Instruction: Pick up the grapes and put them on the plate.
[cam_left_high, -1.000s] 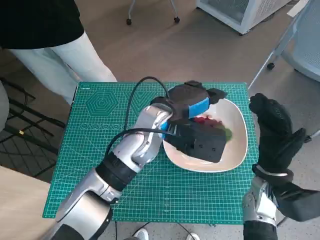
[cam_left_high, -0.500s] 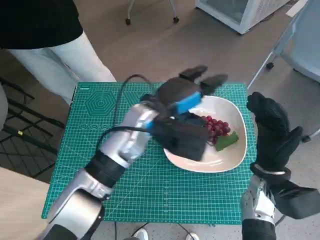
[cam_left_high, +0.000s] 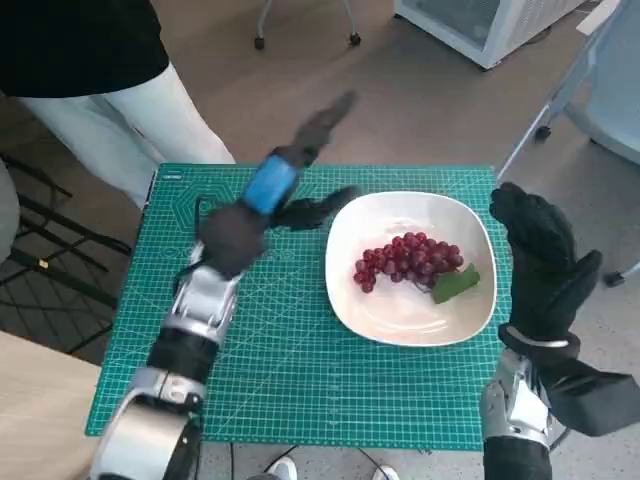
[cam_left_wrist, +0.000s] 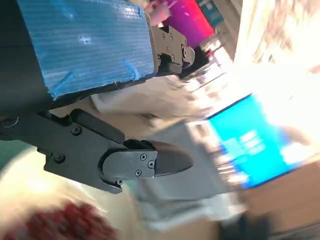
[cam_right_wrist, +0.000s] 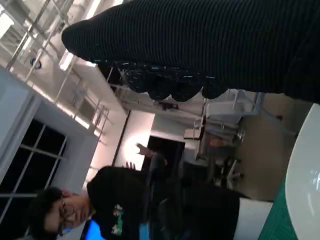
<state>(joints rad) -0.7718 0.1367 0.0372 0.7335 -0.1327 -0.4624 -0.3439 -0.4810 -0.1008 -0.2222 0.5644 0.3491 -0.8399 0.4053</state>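
Note:
A bunch of red grapes with a green leaf lies in the white plate on the green cutting mat. My left hand, blue tape on its back, is raised above the mat left of the plate, fingers spread and holding nothing. In the left wrist view the left hand shows apart fingers, with the blurred grapes below. My gloved right hand stands upright just off the plate's right rim, fingers extended, nothing in it. The glove fills the top of the right wrist view, with the plate's rim at the edge.
The green mat covers the small table. A person in pale trousers stands at the table's far left corner and shows in the right wrist view. A chair base and a white cabinet stand beyond the table.
My left hand has lifted off the plate and swung left and up, leaving the grapes lying in the plate. The right hand has hardly moved.

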